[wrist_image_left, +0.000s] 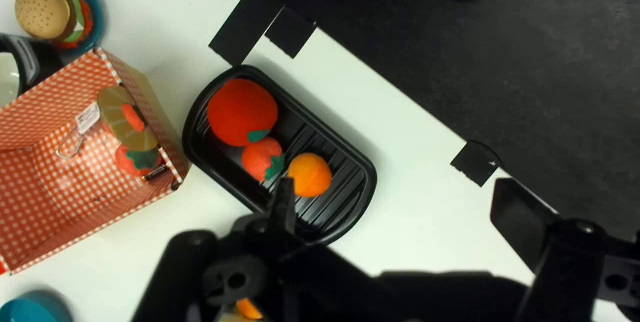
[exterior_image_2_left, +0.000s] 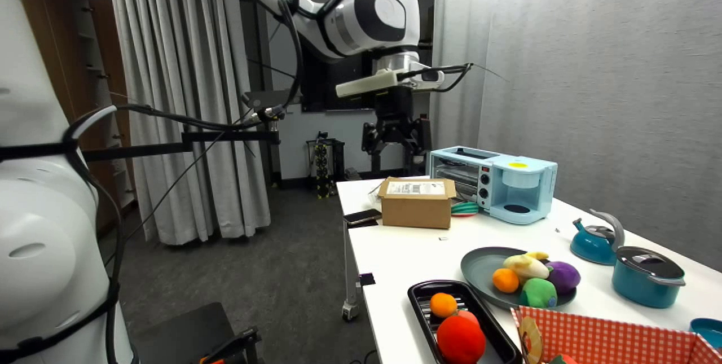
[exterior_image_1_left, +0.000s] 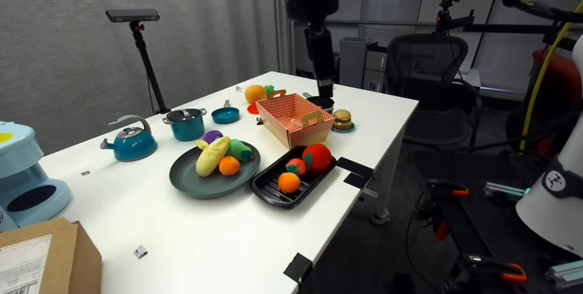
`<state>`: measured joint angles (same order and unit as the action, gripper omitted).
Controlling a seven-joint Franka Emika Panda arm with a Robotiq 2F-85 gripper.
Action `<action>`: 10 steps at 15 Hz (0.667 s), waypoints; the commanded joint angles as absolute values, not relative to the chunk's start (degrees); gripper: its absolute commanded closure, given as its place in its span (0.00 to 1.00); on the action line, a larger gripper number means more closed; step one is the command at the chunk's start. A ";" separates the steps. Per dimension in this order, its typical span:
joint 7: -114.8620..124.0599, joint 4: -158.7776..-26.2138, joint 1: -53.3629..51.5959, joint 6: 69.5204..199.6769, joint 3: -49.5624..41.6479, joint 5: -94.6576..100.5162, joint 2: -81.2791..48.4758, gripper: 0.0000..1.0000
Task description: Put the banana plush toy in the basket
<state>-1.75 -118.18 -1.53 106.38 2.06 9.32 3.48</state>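
Note:
The yellow banana plush toy (exterior_image_1_left: 212, 157) lies on the dark round plate (exterior_image_1_left: 186, 184), against a small orange ball, a green toy and a purple toy. It also shows on the plate in an exterior view (exterior_image_2_left: 524, 267). The salmon-orange checked basket (exterior_image_1_left: 284, 123) stands beside the black tray; it also shows in an exterior view (exterior_image_2_left: 620, 333) and in the wrist view (wrist_image_left: 60, 182). A red-green item shows at its inner end. My gripper (wrist_image_left: 395, 192) is open and empty, high above the table. The banana is hidden or out of view in the wrist view.
A black tray (exterior_image_1_left: 268, 193) with red and orange toys lies between plate and table edge. A teal pot (exterior_image_1_left: 189, 127), kettle (exterior_image_1_left: 134, 143) and pan (exterior_image_1_left: 225, 115) stand along the back. A toy burger (exterior_image_1_left: 342, 119) is beside the basket. A cardboard box (exterior_image_2_left: 415, 211) stands by a blue toaster (exterior_image_2_left: 519, 206).

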 commanded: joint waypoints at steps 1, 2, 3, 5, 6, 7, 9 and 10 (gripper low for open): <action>-1.21 -109.58 -0.94 108.92 1.27 11.45 -4.26 0.00; -1.34 -107.94 -0.81 110.12 0.91 11.27 -5.81 0.00; -1.49 -106.22 -0.59 111.36 0.49 10.95 -7.50 0.00; -1.67 -103.20 -0.28 113.31 -0.31 10.64 -10.51 0.00; -1.82 -101.73 -0.03 114.01 -0.67 10.17 -12.08 0.00; -1.79 -100.62 0.15 114.71 -0.95 9.97 -13.46 0.00; -1.70 -99.07 0.49 116.46 -1.55 10.04 -16.36 0.00; -1.98 -98.30 0.72 117.00 -1.75 9.64 -17.84 0.00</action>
